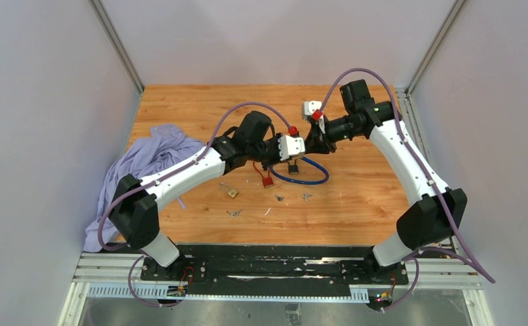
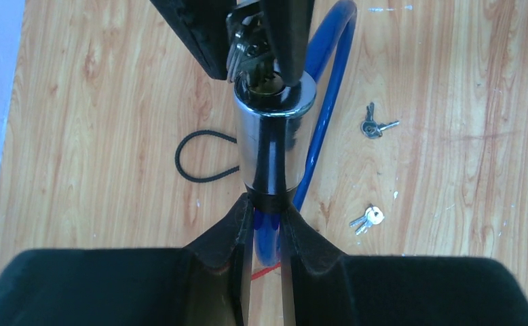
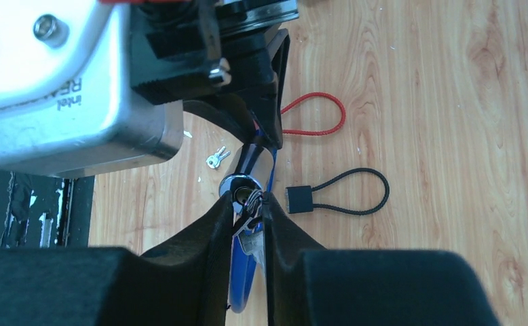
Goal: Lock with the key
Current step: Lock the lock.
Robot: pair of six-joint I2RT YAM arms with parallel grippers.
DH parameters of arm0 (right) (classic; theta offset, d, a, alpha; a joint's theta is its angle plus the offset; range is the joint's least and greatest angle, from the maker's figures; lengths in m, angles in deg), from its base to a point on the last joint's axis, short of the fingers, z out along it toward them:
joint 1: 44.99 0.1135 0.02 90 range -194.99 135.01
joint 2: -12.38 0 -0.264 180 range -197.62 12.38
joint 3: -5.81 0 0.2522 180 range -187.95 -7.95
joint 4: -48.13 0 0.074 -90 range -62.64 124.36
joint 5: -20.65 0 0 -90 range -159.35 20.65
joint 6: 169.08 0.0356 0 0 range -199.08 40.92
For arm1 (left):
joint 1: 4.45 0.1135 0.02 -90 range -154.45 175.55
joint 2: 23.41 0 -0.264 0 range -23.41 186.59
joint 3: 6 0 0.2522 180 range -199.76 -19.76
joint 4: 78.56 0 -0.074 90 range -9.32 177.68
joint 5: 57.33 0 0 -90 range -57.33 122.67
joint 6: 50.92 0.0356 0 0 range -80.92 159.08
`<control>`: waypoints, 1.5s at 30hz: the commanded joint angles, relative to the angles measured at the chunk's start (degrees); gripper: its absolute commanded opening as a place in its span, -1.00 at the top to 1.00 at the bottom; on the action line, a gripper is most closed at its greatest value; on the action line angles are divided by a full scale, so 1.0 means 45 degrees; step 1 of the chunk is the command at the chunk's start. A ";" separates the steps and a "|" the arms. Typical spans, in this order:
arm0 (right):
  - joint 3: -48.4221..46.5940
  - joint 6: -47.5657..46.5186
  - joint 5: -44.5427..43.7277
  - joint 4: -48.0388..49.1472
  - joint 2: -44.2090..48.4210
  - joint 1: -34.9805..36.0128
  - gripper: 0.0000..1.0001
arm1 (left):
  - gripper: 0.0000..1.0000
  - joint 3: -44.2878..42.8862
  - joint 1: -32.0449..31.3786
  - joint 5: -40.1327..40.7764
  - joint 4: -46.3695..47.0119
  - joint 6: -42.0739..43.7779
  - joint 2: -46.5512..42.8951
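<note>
Above the counter (image 1: 363, 204) we are holding the blue cable lock (image 2: 331, 75) aloft. Our left claw (image 2: 267, 212) is clamping its cable just behind the chrome cylinder (image 2: 275, 136), and our right claw (image 3: 251, 207) is pinching the key (image 3: 249, 239) at the keyhole. Turning off-axis, we are risking the cable twisting in our grip, or the key slipping or bending.
</note>
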 commanded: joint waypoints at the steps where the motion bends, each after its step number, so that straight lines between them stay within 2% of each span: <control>1: 0.0152 0.0112 -0.0072 0.0090 -0.0014 0.0202 0.69 | 0.99 0.0043 -0.0001 0.0161 -0.0218 -0.0090 -0.0166; 7: 0.0153 -0.0138 -0.0605 0.0102 0.0190 0.0200 0.98 | 0.99 0.0212 0.0000 0.0253 -0.0138 -0.0078 -0.0258; 17: 0.0376 -0.1775 -0.1185 0.0060 0.0970 0.0200 0.99 | 0.99 0.0470 0.0000 0.0227 -0.0353 0.0418 -0.0340; 21: 0.0162 -0.2131 -0.1588 -0.0207 0.1049 0.0193 0.99 | 0.99 0.0696 0.0000 0.0758 -0.0436 0.0831 -0.0457; 24: -0.0267 -0.1846 -0.1796 -0.0472 0.0885 0.0195 0.99 | 0.99 0.0830 0.0000 0.1196 -0.0404 0.1161 -0.0492; 30: -0.1664 -0.0004 -0.2437 -0.1404 -0.0146 0.0197 0.99 | 0.99 0.0810 0.0000 0.1474 -0.0460 0.1390 -0.0542; 37: -0.0591 0.0320 -0.2976 -0.0575 0.0616 0.0185 0.99 | 0.99 0.0573 0.0000 0.1417 -0.0784 0.1336 -0.0299; 43: -0.0970 0.1281 -0.3159 -0.0712 0.0733 0.0089 0.99 | 0.99 0.0693 0.0000 0.1678 -0.0600 0.1285 -0.0224; 45: -0.0938 0.0952 -0.3187 -0.0919 0.0846 0.0083 0.99 | 0.99 0.0714 0.0015 0.1648 -0.0616 0.1290 -0.0210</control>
